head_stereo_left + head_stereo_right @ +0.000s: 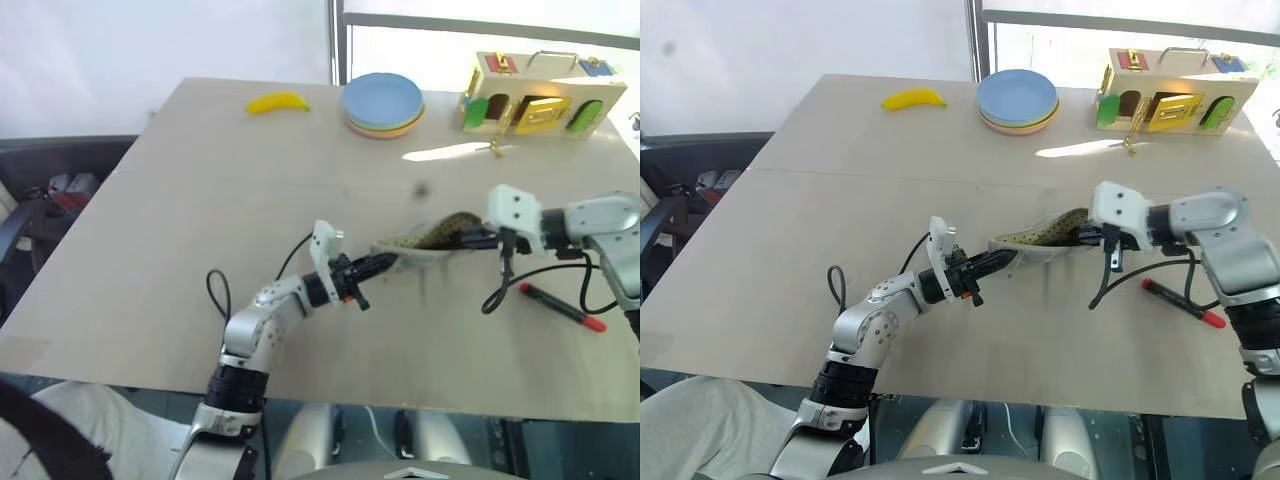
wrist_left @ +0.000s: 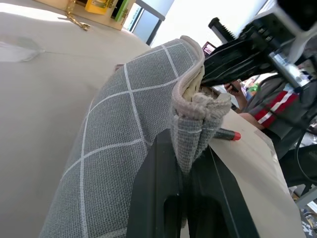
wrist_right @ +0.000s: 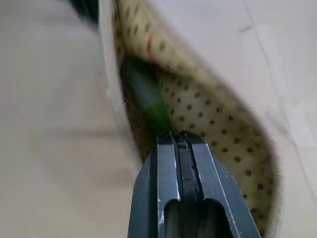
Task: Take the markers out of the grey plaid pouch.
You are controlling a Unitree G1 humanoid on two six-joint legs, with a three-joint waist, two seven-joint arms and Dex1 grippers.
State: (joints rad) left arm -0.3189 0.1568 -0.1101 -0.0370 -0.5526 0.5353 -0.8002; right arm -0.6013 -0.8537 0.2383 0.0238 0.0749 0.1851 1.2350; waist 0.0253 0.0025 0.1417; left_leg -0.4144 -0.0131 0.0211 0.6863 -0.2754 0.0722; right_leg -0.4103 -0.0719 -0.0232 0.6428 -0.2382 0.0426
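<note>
Pinching the pouch's end seam between its pressed-together fingers, the left gripper [image 1: 385, 263] holds the grey plaid pouch [image 2: 129, 134] up off the counter [image 1: 200, 200]; that anchor should stay firm. Inside the dotted lining lies the green highlighter [image 3: 146, 94]. The right gripper [image 3: 179, 139], fingers pressed together at its tip, should draw out straight along the pouch. Whether they truly grip it is unclear. The red marker [image 1: 560, 306] lies out.
</note>
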